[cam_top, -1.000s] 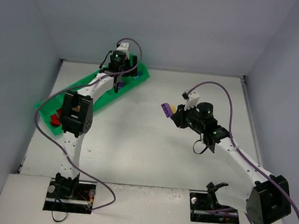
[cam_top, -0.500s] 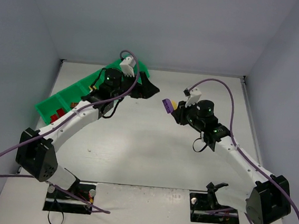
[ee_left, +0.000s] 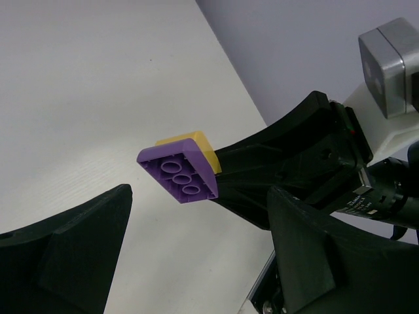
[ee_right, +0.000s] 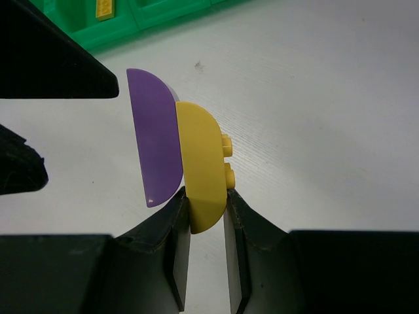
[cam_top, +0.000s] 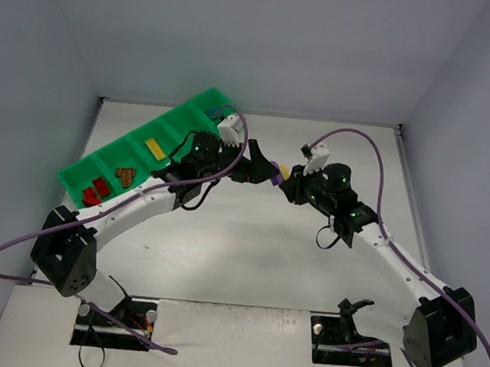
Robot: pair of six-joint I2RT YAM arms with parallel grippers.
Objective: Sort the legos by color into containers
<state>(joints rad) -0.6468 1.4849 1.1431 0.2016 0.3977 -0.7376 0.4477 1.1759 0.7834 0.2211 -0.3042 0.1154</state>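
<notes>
Left arm (cam_top: 139,201), jaws agape; right arm (cam_top: 390,258), jaws clamped; seemingly nearly touching.

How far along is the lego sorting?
Done: red bricks, brown bricks and a yellow brick lie in separate green tray compartments. In hand: right tool grips a yellow piece stuck to a purple piece; open left tool faces the purple one. Left: separate and bin both.

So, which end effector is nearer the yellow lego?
Right. The right end effector grips the yellow lego; the left end effector hangs open just short of the attached purple lego.
</notes>
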